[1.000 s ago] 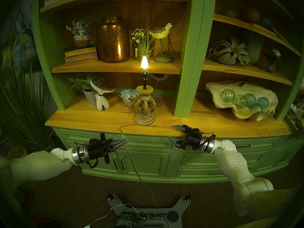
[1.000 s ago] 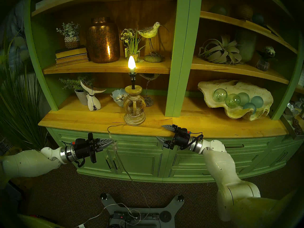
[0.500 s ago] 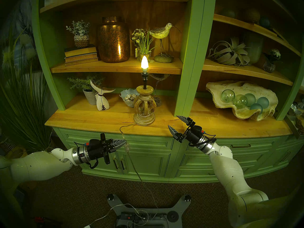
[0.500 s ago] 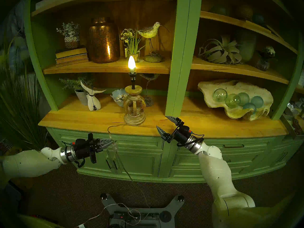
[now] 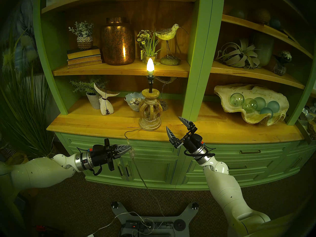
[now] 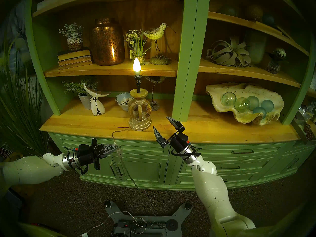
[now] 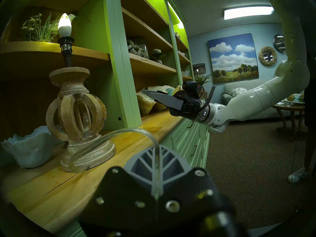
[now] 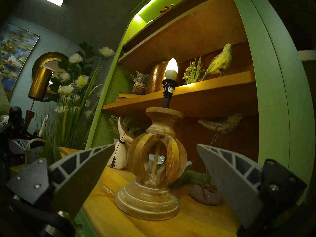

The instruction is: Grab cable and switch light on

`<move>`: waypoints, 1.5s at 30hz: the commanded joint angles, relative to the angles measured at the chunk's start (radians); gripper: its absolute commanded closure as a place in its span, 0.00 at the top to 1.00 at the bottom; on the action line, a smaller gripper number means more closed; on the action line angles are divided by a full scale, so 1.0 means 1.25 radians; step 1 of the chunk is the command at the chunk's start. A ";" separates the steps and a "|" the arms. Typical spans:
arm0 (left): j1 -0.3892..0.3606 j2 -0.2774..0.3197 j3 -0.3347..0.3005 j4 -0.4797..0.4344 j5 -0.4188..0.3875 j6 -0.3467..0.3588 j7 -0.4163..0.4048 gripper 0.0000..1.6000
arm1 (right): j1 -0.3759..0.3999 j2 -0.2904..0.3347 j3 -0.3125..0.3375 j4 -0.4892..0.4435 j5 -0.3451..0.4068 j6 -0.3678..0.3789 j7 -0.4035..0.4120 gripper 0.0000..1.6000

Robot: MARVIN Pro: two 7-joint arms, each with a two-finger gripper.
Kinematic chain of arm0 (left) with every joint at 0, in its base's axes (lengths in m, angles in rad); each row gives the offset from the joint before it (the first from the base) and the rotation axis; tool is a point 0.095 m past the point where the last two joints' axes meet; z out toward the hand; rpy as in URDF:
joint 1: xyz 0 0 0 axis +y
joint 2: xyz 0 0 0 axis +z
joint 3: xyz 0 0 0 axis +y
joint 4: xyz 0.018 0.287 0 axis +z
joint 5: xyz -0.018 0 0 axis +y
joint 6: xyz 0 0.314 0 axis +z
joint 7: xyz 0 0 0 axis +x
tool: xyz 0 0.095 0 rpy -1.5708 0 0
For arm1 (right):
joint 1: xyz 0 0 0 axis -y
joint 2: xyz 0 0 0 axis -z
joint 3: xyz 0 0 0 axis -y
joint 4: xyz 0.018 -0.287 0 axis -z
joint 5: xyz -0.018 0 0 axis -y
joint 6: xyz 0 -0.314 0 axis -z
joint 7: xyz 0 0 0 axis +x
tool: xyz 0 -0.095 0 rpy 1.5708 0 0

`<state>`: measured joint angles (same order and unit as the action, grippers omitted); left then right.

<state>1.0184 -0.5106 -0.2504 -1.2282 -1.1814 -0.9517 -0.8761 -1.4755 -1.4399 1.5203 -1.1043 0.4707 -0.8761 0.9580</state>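
Note:
The light (image 5: 150, 67) is a candle-shaped bulb, glowing, on a black stem atop the carved tan openwork lamp base (image 5: 150, 111) on the wooden counter (image 5: 95, 123). The clear cable (image 5: 127, 137) loops off the counter edge and hangs to the floor. My left gripper (image 5: 130, 148) is shut on the cable just above its clear inline switch (image 5: 132, 152). The left wrist view shows the cable (image 7: 130, 131) running between the shut fingers (image 7: 172, 163). My right gripper (image 5: 173, 122) is open and empty, right of the lamp base, pointing at it (image 8: 154, 163).
A green cabinet post (image 5: 193, 77) stands just behind my right gripper. A white whale-tail figure (image 5: 106, 101) and a shell bowl (image 5: 134, 101) sit left of the lamp. A black power strip (image 5: 147, 225) and a white cable (image 5: 106, 226) lie on the floor.
My right arm has swung left toward the lamp and the wrist has tilted up over the counter edge, the gripper staying open. The left gripper and the cable have not moved. The bulb stays lit.

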 commanded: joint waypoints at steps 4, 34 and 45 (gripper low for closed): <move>-0.026 -0.001 -0.014 -0.005 -0.008 -0.007 -0.063 0.00 | -0.129 0.024 0.006 -0.128 -0.006 -0.050 -0.015 1.00; -0.032 -0.003 -0.008 0.000 -0.021 -0.007 -0.078 0.00 | -0.370 0.010 0.056 -0.362 -0.105 0.043 -0.137 1.00; -0.023 0.048 0.001 -0.040 -0.003 -0.007 -0.082 1.00 | -0.397 -0.008 0.073 -0.409 -0.157 0.093 -0.170 1.00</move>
<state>1.0066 -0.5119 -0.2419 -1.2253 -1.1957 -0.9517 -0.8761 -1.9604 -1.4349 1.6026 -1.5476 0.2983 -0.7813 0.7714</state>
